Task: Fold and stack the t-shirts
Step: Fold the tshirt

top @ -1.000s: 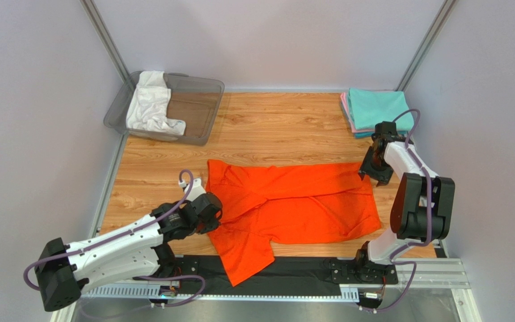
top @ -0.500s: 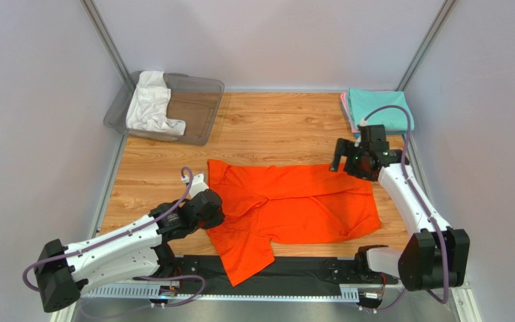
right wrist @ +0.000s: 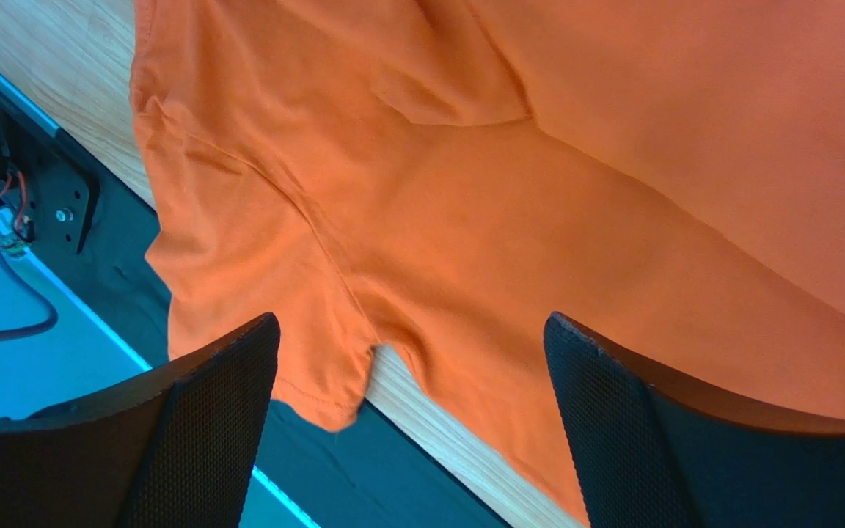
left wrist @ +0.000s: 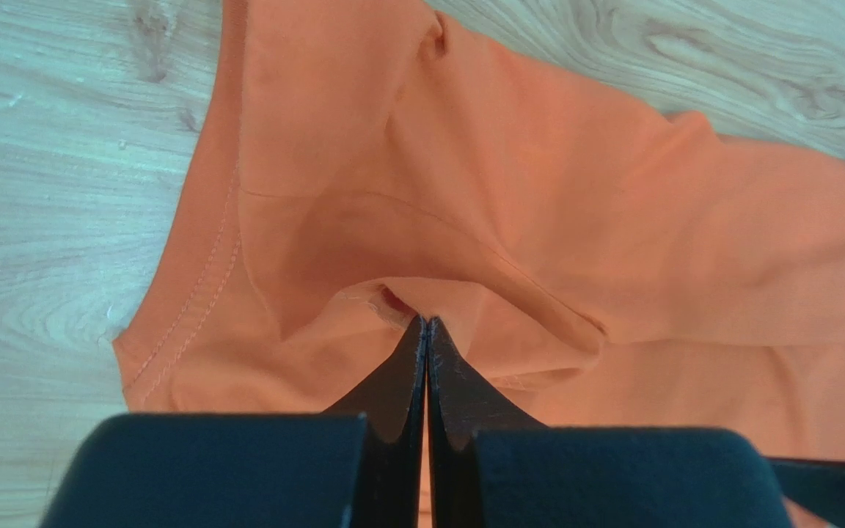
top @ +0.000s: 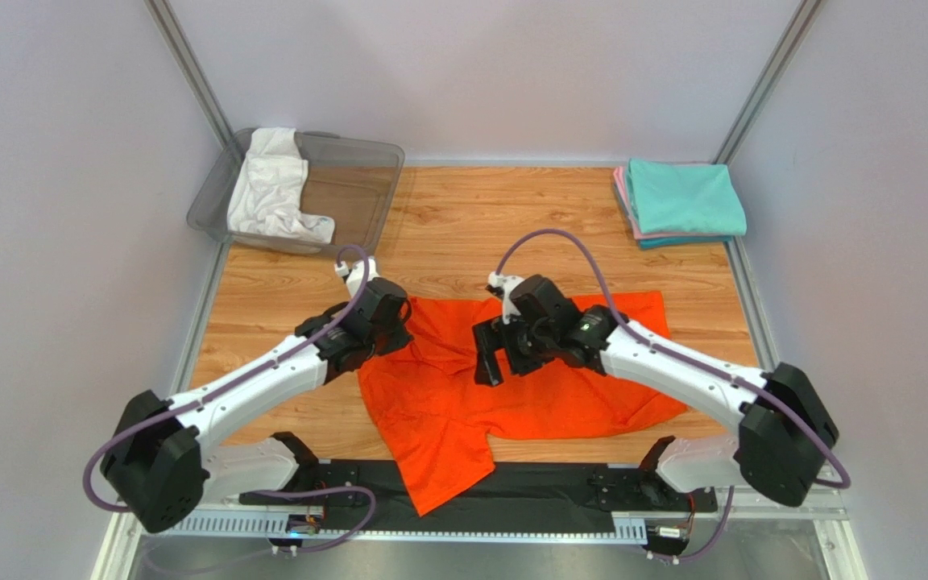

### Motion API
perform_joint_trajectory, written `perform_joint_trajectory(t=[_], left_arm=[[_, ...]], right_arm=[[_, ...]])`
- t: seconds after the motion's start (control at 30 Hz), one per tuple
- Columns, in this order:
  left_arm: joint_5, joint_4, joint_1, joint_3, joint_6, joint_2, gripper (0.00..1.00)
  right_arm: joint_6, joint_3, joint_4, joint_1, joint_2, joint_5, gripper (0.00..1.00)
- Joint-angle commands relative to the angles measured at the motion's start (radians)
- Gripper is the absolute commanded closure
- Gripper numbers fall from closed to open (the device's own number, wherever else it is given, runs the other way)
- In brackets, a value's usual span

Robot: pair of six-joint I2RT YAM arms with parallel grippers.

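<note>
Long axis of orange shirt [top: 578, 381] runs left-right; left tool [top: 375, 324] pinches its upper-left edge, right tool [top: 490, 360], wide, hovers over centre

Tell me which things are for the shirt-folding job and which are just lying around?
For the job: orange shirt, white shirt, teal shirt, pink shirt.
Just lying about: grey bin holding the white shirt, wooden table.

Clear grey bin [top: 358, 199] at wooden table's [top: 493, 230] far-left corner
</note>
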Motion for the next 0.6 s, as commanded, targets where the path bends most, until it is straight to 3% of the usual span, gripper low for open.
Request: perform_joint_trajectory(t=[0.0, 0.17, 0.3, 0.57], left_arm=[[0.019, 0.049, 0.026, 0.047, 0.071, 0.052, 1.00], [0.096, 0.110, 0.107, 0.047, 0.099, 0.130, 1.00], [0.170, 0.153, 0.158, 0.053, 0.128, 0.184, 1.00], [0.225, 0.161, 0.196, 0.070, 0.150, 0.253, 1.00]], right_arm=[[0.066, 0.059, 0.111, 0.076, 0.083, 0.085, 0.14], [0.150, 0.095, 0.222, 0.159, 0.235, 0.121, 0.25], [0.189, 0.136, 0.286, 0.162, 0.347, 0.164, 0.42], [0.221, 0.196, 0.305, 0.166, 0.461, 0.206, 0.47]])
